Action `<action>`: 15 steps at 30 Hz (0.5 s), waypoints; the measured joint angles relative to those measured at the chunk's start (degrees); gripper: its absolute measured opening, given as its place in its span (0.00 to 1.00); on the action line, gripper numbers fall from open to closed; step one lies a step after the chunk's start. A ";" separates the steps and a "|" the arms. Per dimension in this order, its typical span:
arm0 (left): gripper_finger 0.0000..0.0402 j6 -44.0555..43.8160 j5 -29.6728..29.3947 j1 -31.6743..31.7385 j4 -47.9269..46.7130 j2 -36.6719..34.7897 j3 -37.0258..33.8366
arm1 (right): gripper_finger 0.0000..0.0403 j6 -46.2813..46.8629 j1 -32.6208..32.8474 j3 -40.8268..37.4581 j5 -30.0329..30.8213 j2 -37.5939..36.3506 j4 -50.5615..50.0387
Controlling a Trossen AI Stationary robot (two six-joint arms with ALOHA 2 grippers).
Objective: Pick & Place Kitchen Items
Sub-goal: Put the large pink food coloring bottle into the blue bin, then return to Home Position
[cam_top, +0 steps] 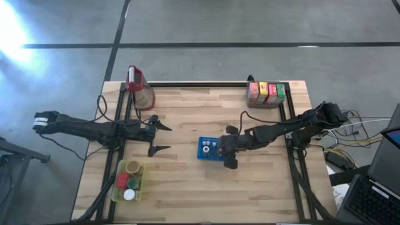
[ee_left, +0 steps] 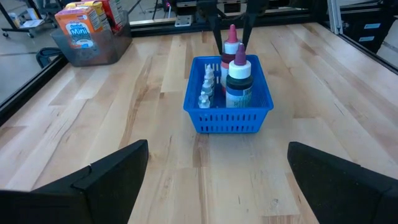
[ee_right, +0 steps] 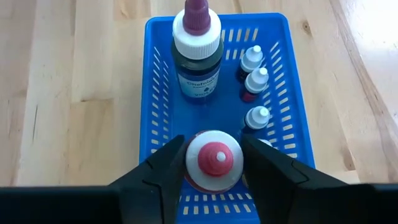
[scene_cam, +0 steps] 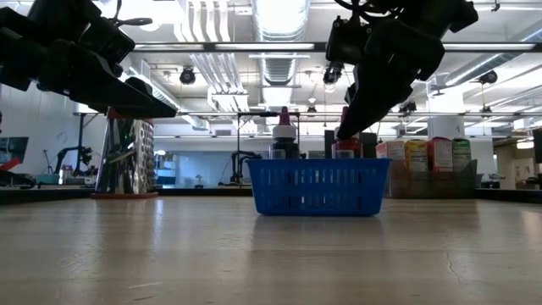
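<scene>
**Right tool at bottle in blue basket**

Right tool [ee_right: 213, 171] sits low over the blue basket [ee_right: 160, 93] at table [cam_top: 187, 194] centre, fingers [ee_right: 158, 171] narrow on both sides of a red-tipped white-capped bottle [ee_right: 214, 158] standing in the basket; real grip or not, cannot tell. Second dark-tipped bottle [ee_right: 196, 53] stands beside it, small dropper bottles [ee_right: 257, 81] along one side. Left tool [cam_top: 157, 137] hangs wide open, empty, left of the basket. Cartons [cam_top: 266, 92] in far-right bin, round lids [cam_top: 128, 181] in near-left tray.

Blue basket [cam_top: 201, 154] at table middle, tall box grater at eleven o'clock, yellow-green tray [cam_top: 116, 193] at seven.
</scene>
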 joint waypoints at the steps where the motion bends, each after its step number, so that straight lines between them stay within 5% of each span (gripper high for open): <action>1: 0.97 0.01 0.00 0.01 0.00 0.00 0.02 | 0.39 -0.04 0.00 0.00 0.00 0.00 0.02; 15: 0.97 0.00 -0.01 -0.01 0.00 0.00 0.00 | 0.54 1.34 0.02 0.04 0.02 0.00 -0.04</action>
